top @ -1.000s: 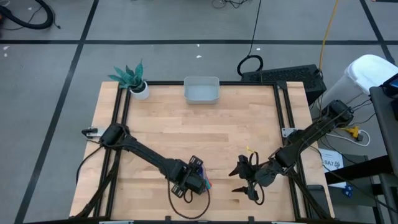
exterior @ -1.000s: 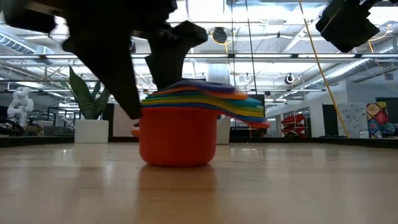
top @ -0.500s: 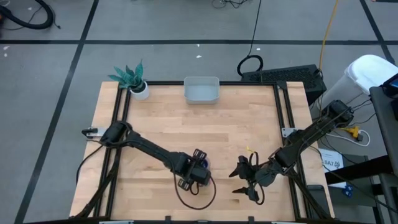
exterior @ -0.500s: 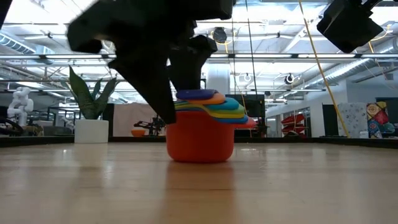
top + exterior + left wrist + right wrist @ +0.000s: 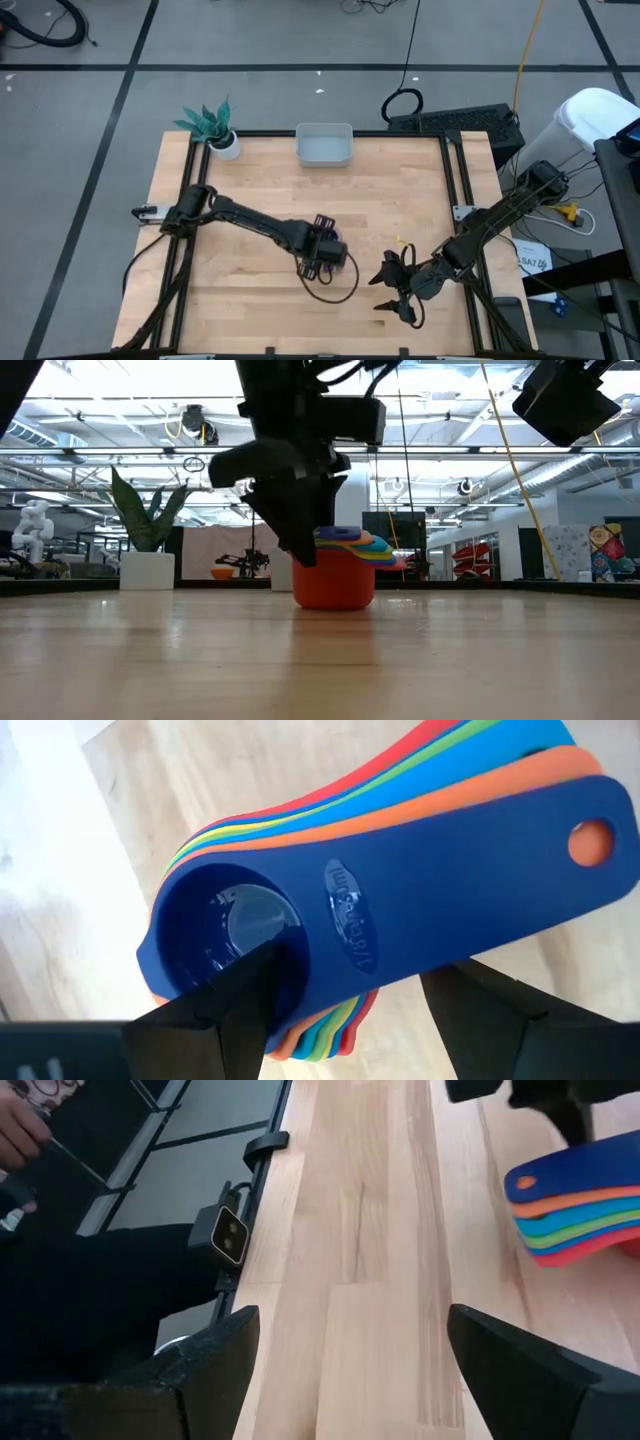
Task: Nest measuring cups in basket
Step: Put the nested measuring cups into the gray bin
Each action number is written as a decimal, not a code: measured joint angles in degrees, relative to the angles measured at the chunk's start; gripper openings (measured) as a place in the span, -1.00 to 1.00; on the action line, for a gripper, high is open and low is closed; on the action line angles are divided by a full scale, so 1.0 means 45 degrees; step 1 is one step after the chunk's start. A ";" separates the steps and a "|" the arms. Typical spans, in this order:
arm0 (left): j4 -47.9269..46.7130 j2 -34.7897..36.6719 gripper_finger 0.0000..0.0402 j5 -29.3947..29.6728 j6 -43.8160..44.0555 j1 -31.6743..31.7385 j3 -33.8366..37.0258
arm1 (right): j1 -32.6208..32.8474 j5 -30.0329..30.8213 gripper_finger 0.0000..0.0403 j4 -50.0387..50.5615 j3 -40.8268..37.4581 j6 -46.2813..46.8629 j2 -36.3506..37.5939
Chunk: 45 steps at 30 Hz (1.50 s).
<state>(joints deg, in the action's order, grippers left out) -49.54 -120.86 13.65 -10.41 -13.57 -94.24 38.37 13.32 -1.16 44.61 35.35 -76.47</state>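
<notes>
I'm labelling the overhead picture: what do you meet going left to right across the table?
Potted plant → basket → left end effector pushing the nested measuring cups → right end effector, open and waiting.

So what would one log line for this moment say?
left gripper: part open, pushing stacked cups across table | right gripper: open, waiting | basket: holds nothing

Nested measuring cups (image 5: 340, 910) — dark blue on top, with orange, light blue, green, yellow and red handles fanned beneath; the outermost cup is red. Pale wood-grain tabletop (image 5: 400, 200) with a black frame. Pale grey-blue basket (image 5: 323, 145). Teal plant (image 5: 208, 121) in a white pot.
</notes>
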 joint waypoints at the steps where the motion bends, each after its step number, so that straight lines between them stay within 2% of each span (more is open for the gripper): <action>1: -0.0003 0.0000 0.20 0.0003 -0.0003 0.0085 0.0000 | 0.0000 0.0003 0.55 0.0061 0.0001 0.0007 0.0000; 11: -0.1138 0.0415 0.20 0.0834 -0.0297 0.0080 -0.0635 | 0.0000 0.0049 0.55 0.0341 0.0002 -0.0009 0.0005; 14: -0.2243 0.0408 0.20 0.1048 -0.0170 -0.0046 -0.0787 | 0.0000 0.0125 0.55 0.0449 0.0001 -0.0018 0.0005; 17: -0.2515 0.0450 0.20 0.1363 -0.0036 -0.0174 -0.1133 | 0.0000 0.0869 0.55 0.0763 -0.0104 0.0058 0.0005; 22: -0.3640 0.0466 0.20 0.2116 0.0464 -0.0516 -0.2008 | -0.0340 0.1661 0.55 0.0254 -0.1228 0.1637 0.0005; 24: -0.4253 0.0466 0.20 0.2565 0.0674 -0.0682 -0.2473 | -0.0687 0.1661 0.55 -0.0661 -0.1981 0.2591 0.0005; 26: -0.4936 0.0466 0.20 0.3192 0.0938 -0.0845 -0.3055 | -0.1036 0.1653 0.55 -0.2491 -0.3029 0.3565 0.0005; 31: -0.6885 0.0471 0.20 0.4998 0.2194 -0.1268 -0.4411 | -0.2119 0.1191 0.55 -0.8893 -0.6059 0.5510 -0.0103; 33: -0.7665 0.0471 0.20 0.5488 0.2829 -0.1415 -0.4800 | -0.2526 0.1041 0.55 -1.0467 -0.6832 0.6081 -0.0207; 36: -0.8701 0.0491 0.20 0.5878 0.3776 -0.1608 -0.5034 | -0.2922 0.0648 0.55 -1.0737 -0.7009 0.6369 -0.0305; 39: -0.8987 0.0491 0.20 0.5872 0.4657 -0.1743 -0.4983 | -0.3178 0.0018 0.55 -1.0170 -0.6285 0.5946 -0.0580; 43: -0.8780 0.0491 0.20 0.5132 0.5150 -0.2051 -0.4950 | -0.3505 -0.0694 0.55 -0.9845 -0.5311 0.4809 -0.0738; 45: -0.8040 0.0486 0.20 0.4440 0.4665 -0.2244 -0.4703 | -0.3662 -0.0835 0.55 -0.9750 -0.5120 0.4350 -0.0679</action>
<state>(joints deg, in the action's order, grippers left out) -85.72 -118.67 33.63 10.58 -23.67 -115.40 21.89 9.56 -45.04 21.57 54.92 -79.52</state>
